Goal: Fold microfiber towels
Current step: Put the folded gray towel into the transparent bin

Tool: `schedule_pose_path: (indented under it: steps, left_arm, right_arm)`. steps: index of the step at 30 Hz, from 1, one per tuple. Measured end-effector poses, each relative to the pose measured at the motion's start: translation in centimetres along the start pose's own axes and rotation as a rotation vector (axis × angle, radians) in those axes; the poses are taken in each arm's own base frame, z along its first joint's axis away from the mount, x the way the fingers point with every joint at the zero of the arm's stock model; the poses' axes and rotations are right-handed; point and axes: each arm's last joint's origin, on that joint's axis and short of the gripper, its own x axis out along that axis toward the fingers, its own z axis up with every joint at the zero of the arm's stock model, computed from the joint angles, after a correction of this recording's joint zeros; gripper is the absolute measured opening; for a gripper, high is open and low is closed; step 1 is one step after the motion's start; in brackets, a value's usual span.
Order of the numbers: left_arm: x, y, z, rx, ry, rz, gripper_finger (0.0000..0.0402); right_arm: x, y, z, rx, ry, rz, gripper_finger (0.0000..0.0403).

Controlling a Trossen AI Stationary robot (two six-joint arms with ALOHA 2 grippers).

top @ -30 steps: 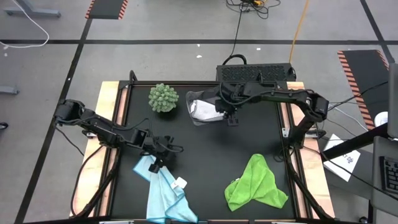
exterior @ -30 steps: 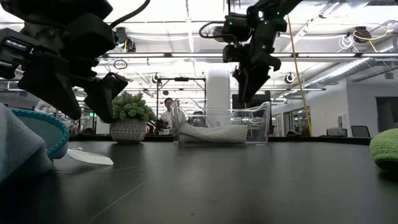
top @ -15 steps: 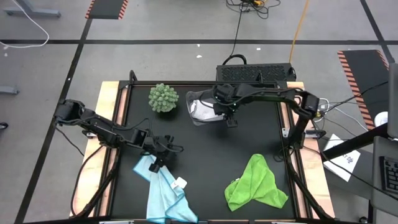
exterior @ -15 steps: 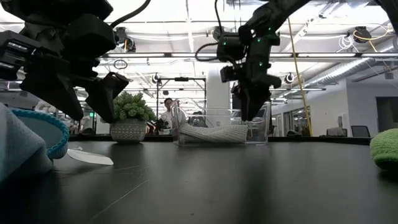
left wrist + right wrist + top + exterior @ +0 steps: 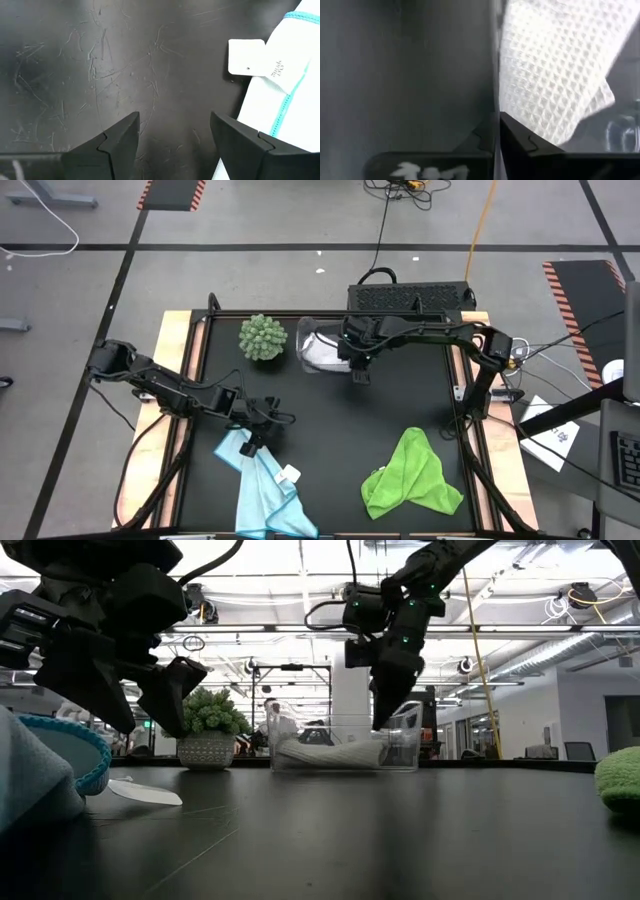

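right gripper (image 5: 383, 720) shut on rim of clear bin (image 5: 345, 745) holding white towel (image 5: 330, 753), plant (image 5: 208, 722) at its 9 o'clock, left gripper (image 5: 130, 705) spread above blue towel (image 5: 45, 765).

Grey floor (image 5: 250, 275), black tape lines (image 5: 300, 247), bright ceiling lights (image 5: 300, 570).

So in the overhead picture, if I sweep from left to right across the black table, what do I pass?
Left gripper hovering at the light blue towel → green spiky ball plant → clear plastic bin with the white towel → right gripper pinching the bin's wall → lime green towel.
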Motion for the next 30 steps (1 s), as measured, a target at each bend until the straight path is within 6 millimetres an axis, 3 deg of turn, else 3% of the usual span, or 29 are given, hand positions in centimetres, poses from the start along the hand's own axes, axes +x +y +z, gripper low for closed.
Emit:
schedule_pose_path:
  steps: [4,12,24,27,30]
  left_arm:
    - [0.0,0.0,0.0,0.0,0.0,0.0,0.0243]
    - [0.0,0.0,0.0,-0.006,0.001,0.013,0.0243]
    - [0.0,0.0,0.1,0.023,-0.008,0.025,0.0243]
    - [0.0,0.0,0.3,0.026,-0.026,0.026,0.0243]
    - [0.0,-0.3,0.4,0.029,-0.031,0.027,0.0243]
  right_arm:
    - [0.1,0.7,0.4,0.053,-0.017,0.005,0.0003]
    - [0.2,2.1,1.3,-0.02,-0.081,0.01,0.0018]
    - [0.0,2.5,1.8,-0.064,-0.13,0.002,0.017]
    - [-0.3,3.6,2.2,-0.067,-0.163,0.01,0.0195]
    - [-0.4,6.0,2.8,-0.125,-0.196,0.036,0.0205]
